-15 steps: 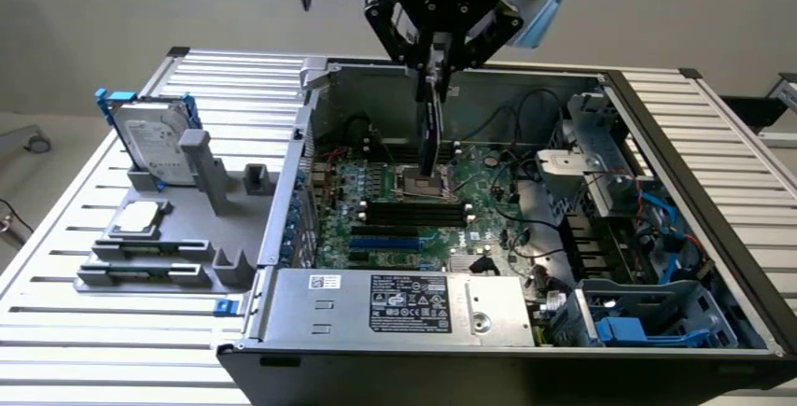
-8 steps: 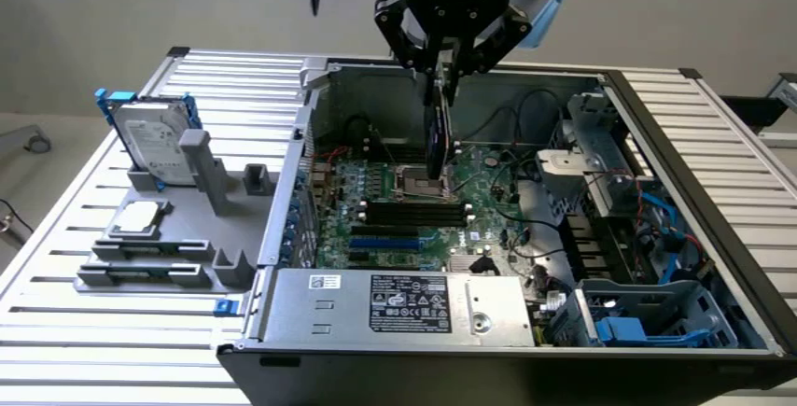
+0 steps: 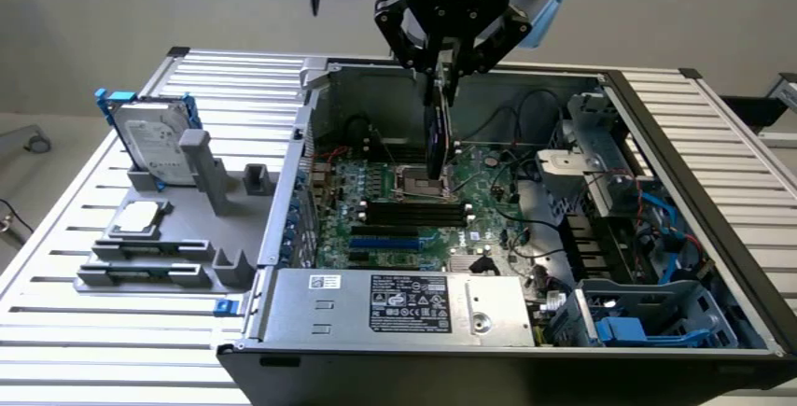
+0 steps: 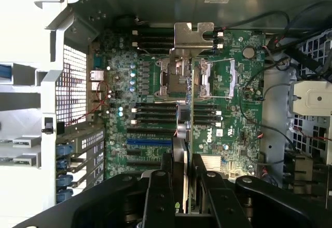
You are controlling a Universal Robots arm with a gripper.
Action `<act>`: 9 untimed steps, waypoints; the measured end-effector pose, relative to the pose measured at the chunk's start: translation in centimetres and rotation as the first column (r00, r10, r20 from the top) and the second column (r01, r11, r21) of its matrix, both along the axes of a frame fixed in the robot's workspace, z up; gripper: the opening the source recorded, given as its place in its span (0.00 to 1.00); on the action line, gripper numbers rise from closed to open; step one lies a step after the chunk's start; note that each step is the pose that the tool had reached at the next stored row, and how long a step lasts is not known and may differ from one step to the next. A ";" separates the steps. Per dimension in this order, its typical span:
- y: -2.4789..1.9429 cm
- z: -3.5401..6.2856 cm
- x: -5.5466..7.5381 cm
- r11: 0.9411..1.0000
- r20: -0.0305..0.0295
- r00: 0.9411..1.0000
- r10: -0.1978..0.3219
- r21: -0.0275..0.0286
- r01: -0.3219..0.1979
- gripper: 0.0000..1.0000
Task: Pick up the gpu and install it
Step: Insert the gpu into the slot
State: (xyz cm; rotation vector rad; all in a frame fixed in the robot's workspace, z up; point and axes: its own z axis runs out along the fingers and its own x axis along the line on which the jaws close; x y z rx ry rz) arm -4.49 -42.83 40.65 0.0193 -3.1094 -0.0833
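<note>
Open PC case (image 3: 498, 373), motherboard (image 3: 380, 182), hard drive (image 3: 156, 140)

Case (image 3: 327, 72) is open on top, so a straight drop onto the green board (image 3: 388, 238) is free around the claw (image 3: 439, 77), which hangs over the middle with the graphics card (image 3: 434, 140) gripped edge-on. The power supply (image 3: 398, 305) blocks the near end. The drive cage (image 3: 608, 159) and loose black cables (image 3: 529, 107) crowd the exterior view's right. The side wall (image 3: 302, 154) closes the exterior view's left. Beyond that wall, a grey rack (image 3: 187, 238) with an upright hard drive (image 3: 156, 149) takes up the counter (image 3: 75, 331).
</note>
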 end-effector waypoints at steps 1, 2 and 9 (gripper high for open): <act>0.00 0.00 0.0 1.000 0.000 1.000 0.000 0.000 0.000 0.26; 0.00 0.00 0.0 1.000 0.000 1.000 0.000 0.000 0.000 0.26; 0.00 -0.26 0.0 1.000 0.000 1.000 0.016 0.001 -0.016 0.26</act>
